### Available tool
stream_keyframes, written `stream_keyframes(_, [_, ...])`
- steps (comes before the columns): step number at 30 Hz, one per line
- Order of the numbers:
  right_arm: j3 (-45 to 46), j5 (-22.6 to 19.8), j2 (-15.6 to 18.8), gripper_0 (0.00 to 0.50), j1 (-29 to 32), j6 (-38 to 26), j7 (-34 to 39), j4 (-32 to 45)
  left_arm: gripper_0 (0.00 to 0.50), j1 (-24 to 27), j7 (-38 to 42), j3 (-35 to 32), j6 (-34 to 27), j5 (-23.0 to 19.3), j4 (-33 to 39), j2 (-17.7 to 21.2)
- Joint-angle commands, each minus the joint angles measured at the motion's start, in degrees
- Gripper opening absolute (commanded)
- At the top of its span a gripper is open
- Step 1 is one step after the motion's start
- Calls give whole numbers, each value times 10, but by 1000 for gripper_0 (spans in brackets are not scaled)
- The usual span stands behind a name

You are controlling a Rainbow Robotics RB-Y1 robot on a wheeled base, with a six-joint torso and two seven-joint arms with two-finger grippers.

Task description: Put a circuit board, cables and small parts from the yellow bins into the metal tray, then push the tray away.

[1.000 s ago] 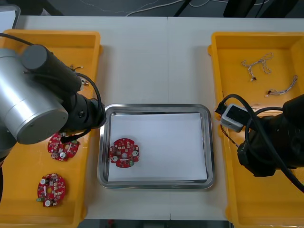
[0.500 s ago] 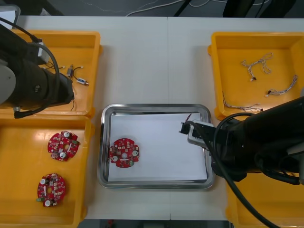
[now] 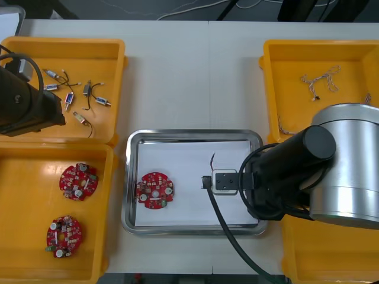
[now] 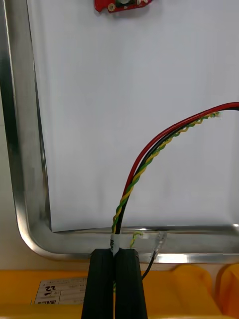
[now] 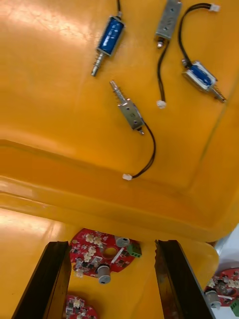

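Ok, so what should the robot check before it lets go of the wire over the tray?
1. Cable held: ok. The right end effector is shut on the red and yellow cable.
2. Over the metal tray: ok. The cable reaches over its white inside.
3. Drop spot free: ok. The circuit board lies in the tray, apart from the cable.
4. Other arm out of the way: ok. The left end effector is open over the left yellow bins, near the small metal parts.
5. Small metal parts in the tray: not ok, none there yet.
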State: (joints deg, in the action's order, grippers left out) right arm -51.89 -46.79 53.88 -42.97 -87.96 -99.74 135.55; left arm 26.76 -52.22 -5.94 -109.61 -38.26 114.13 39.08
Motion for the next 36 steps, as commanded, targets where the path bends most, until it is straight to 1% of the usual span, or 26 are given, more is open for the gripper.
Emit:
stream_keyframes(1, [-56,20,-34,0,-42,20,-11,-19,476,32,-66,-23,-4,-2,-37,21])
stream_keyframes(3, [-75,26,-46,0,-49,27,-11,-35,472,42,-69,-23,-4,2,-67,22])
stream_keyframes(7, [-109,40,-62,0,-58,35,-5,-58,474,49,-77,-22,-4,13,-98,22])
stream_keyframes(11, [-141,64,-69,0,-66,34,-2,-71,472,65,-79,-18,-4,15,-131,21])
stream_keyframes(14, [-162,82,-77,0,-67,44,1,-84,472,90,-75,-17,-4,14,-169,21])
stream_keyframes(19, [-185,97,-89,0,-67,59,0,-100,471,109,-63,-17,10,18,-207,21])
stream_keyframes(23, [-201,104,-99,0,-67,68,2,-110,470,112,-29,-15,38,16,-221,21])
stream_keyframes(26, [-207,105,-101,0,-67,72,4,-115,472,121,5,3,46,28,-223,21])
stream_keyframes(28, [-208,106,-101,0,-67,75,5,-115,481,127,29,16,55,32,-227,21])
stream_keyframes(32, [-208,106,-101,0,-67,76,8,-115,491,130,70,40,87,43,-230,18])
stream_keyframes(33, [-209,108,-101,15,-67,76,9,-115,492,130,82,45,94,48,-230,16])
stream_keyframes(34, [-209,111,-101,48,-68,76,9,-115,490,130,87,46,98,49,-231,16])
stream_keyframes(36, [-208,119,-101,243,-68,77,9,-112,493,131,104,52,108,55,-236,12])
